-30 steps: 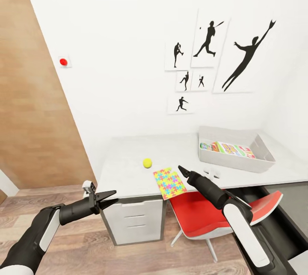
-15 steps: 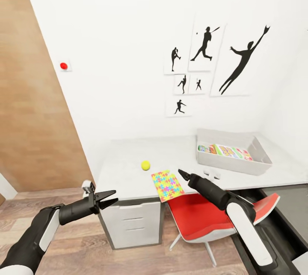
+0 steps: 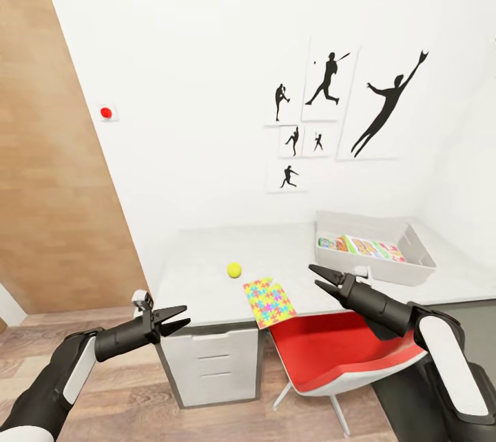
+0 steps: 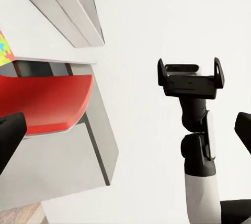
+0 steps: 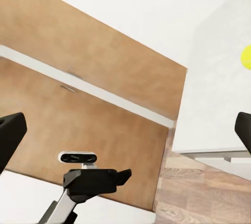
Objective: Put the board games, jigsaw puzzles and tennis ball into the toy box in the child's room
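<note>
Desk-top tennis ball (image 3: 234, 269) lies between both open, empty fingers (image 3: 321, 270).

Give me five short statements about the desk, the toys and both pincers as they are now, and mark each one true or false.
1. The small yellow-green tennis ball lies on the pale grey desk top, outside the bin. True.
2. The multicoloured jigsaw puzzle square lies flat in the middle of the desk. False: it sits at the front edge and overhangs it above the red chair.
3. The shallow grey toy box holds printed game boxes. True.
4. The right pincer grips the ball. False: it is open and empty, apart from the ball.
5. The left pincer is open, holding nothing. True.
</note>
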You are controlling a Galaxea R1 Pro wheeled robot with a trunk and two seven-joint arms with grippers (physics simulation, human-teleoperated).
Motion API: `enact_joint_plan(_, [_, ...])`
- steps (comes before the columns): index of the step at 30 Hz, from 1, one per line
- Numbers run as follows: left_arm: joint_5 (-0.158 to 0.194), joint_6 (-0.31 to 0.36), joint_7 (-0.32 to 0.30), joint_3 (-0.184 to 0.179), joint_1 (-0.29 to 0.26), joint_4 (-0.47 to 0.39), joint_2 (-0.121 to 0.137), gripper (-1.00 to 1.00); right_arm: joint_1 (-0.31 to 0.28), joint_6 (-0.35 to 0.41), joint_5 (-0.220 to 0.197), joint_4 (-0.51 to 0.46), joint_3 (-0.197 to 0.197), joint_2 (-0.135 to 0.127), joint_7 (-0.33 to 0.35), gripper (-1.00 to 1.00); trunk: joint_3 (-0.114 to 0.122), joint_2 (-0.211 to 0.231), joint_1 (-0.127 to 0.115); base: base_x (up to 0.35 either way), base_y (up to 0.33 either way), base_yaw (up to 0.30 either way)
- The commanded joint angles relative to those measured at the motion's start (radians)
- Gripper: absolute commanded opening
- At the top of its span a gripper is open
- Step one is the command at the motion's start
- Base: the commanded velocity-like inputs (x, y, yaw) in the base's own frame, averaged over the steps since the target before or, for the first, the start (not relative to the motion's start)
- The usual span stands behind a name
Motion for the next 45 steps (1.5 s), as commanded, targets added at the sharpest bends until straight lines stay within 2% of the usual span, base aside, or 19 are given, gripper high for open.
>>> enact_joint_plan(1, [0.003,0.008,-0.001,0.0,-0.001,0.0,0.0,1.0,-0.001,0.006,0.01,0.0,-0.002,0.0,0.013,1.0,0.0,-0.002,0.001,0.0,0.0,0.0])
enact_joint_plan(10, [0.003,0.008,-0.001,0.0,-0.001,0.0,0.0,1.0,-0.001,0.024,0.007,0.0,-0.001,0.001,0.032,1.0,0.014,-0.002,0.001,-0.01,-0.1,0.0])
enact_joint_plan(14, [0.003,0.008,-0.001,0.0,-0.001,0.0,0.0,1.0,-0.002,0.029,0.008,0.0,0.045,0.001,0.027,1.0,0.021,-0.002,0.001,-0.051,-0.26,0.0])
enact_joint_plan(16, [0.002,0.008,0.002,-0.001,-0.001,0.0,-0.001,1.0,-0.001,0.025,0.012,0.001,0.093,0.001,-0.013,1.0,0.024,-0.002,0.001,-0.012,-0.269,0.006])
enact_joint_plan(17, [0.001,0.008,0.003,-0.001,-0.001,0.0,-0.001,1.0,-0.002,0.024,0.012,0.001,0.103,0.002,-0.047,1.0,0.025,-0.002,0.001,-0.004,-0.14,0.006])
enact_joint_plan(21, [0.0,0.008,0.003,0.0,-0.001,0.0,-0.001,1.0,-0.005,0.026,0.01,0.001,0.117,0.003,-0.116,1.0,0.026,-0.002,0.001,-0.001,-0.061,0.003])
enact_joint_plan(27, [-0.002,0.008,0.007,0.001,-0.001,0.0,-0.001,1.0,-0.004,0.021,0.011,0.001,0.147,0.004,-0.14,1.0,0.026,-0.002,0.001,0.0,-0.206,0.0])
enact_joint_plan(45, [0.003,0.01,0.003,0.009,-0.001,0.0,0.004,1.0,0.001,0.019,0.01,0.001,0.156,0.005,-0.142,1.0,0.026,-0.002,0.001,0.0,-0.024,0.0])
